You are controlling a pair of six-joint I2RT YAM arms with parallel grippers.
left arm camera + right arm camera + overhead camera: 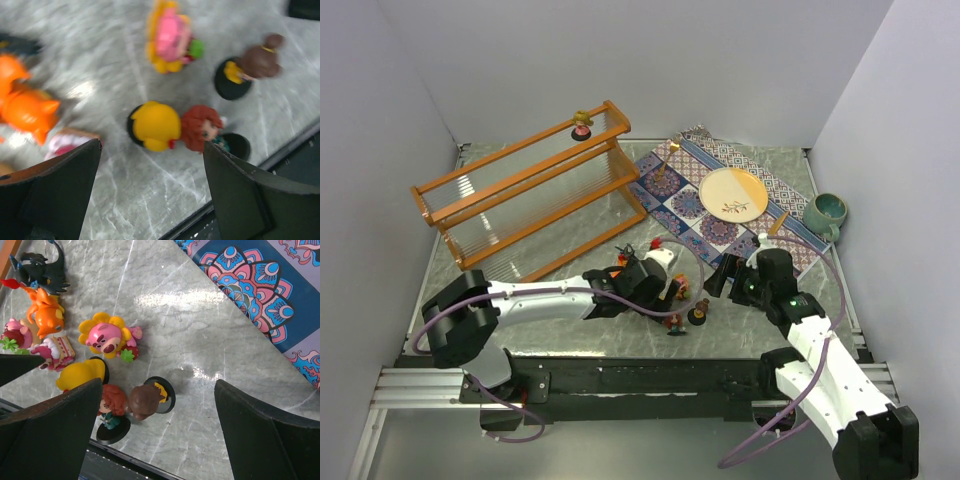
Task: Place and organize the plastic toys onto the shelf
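The shelf (520, 190) stands at the back left, with one small doll (582, 124) on its top rail's right end. The other toys (675, 295) cluster near the table's front. My left gripper (150, 165) is open and empty, hovering over a yellow-haired doll (155, 125) and a red-haired doll (202, 127). My right gripper (157, 392) is open and empty above a brown-haired doll (145, 400), which stands by the left finger (60, 430). A pink flower toy (107, 337), an orange toy (45, 310) and a black spiky toy (37, 270) lie beyond.
A patterned blue mat (705, 225) at the back right carries a cream plate (733, 194). A teal mug (825, 213) stands at its right edge. The table's black front rail (650, 375) runs close in front of the toys. Grey walls enclose the sides.
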